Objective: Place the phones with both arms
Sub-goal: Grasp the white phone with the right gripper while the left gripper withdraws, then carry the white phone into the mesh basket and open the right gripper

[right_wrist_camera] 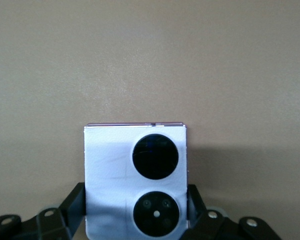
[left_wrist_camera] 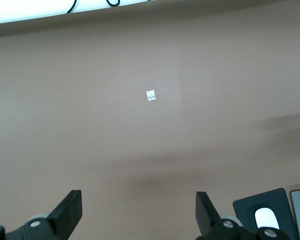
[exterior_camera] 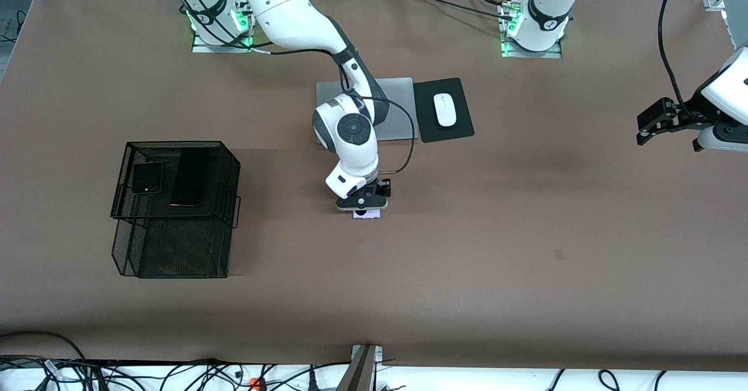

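Observation:
A lilac-white flip phone (exterior_camera: 367,215) (right_wrist_camera: 107,165) with two black circles lies flat on the brown table near its middle. My right gripper (exterior_camera: 362,204) (right_wrist_camera: 136,200) reaches straight down onto it, one finger (right_wrist_camera: 75,200) pressed against each side edge. A squarish black flip phone (exterior_camera: 146,177) and a long black slab phone (exterior_camera: 190,177) lie side by side on the upper level of a black wire basket (exterior_camera: 175,251) toward the right arm's end. My left gripper (exterior_camera: 641,129) (left_wrist_camera: 138,200) waits in the air over bare table at the left arm's end, open and holding nothing.
A grey laptop (exterior_camera: 400,104) lies beside a black mouse pad (exterior_camera: 429,93) with a white mouse (exterior_camera: 445,109) (left_wrist_camera: 266,217), farther from the front camera than the lilac-white phone. A small pale tag (exterior_camera: 559,255) (left_wrist_camera: 150,95) sits on the table. Cables run along the front edge.

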Controlling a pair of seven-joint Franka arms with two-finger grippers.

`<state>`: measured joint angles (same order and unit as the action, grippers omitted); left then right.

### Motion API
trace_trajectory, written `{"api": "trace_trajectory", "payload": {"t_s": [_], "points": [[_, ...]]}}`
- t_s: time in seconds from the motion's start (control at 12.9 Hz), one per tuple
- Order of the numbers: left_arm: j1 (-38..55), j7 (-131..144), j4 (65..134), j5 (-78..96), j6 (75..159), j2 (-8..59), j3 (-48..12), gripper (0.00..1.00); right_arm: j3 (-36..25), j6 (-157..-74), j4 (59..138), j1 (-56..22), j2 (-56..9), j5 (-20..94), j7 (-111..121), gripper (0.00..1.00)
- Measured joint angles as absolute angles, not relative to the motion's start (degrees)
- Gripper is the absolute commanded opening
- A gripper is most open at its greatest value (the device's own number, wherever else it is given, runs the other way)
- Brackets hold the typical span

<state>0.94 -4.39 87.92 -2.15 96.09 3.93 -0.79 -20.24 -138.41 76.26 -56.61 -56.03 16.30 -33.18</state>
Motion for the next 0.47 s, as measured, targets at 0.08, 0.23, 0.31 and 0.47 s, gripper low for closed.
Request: {"api": "trace_trajectory", "payload": {"t_s": [0.08, 0.23, 0.31, 0.47], "points": [[1.3, -4.4, 87.9, -2.2, 96.1, 4.0, -0.4, 1.00, -20.3, -137.9, 75.9, -56.6, -55.9, 16.3, -33.2, 0.00], [1.6, -4.4, 87.9, -2.2, 96.0, 4.0, -0.1, 1.00, -20.9, -134.1, 74.5, -56.6, -55.0, 16.3, -33.2, 0.00], [1.7, -4.4, 87.9, -2.2, 96.0, 4.1, -0.1, 1.00, -21.2, -131.4, 73.9, -56.5, -53.8, 16.3, -33.2, 0.00], [1.9, -4.4, 87.9, -2.2, 95.9, 4.1, -0.1, 1.00, -21.8, -125.0, 72.7, -56.2, -50.4, 16.3, -33.2, 0.00]]}}
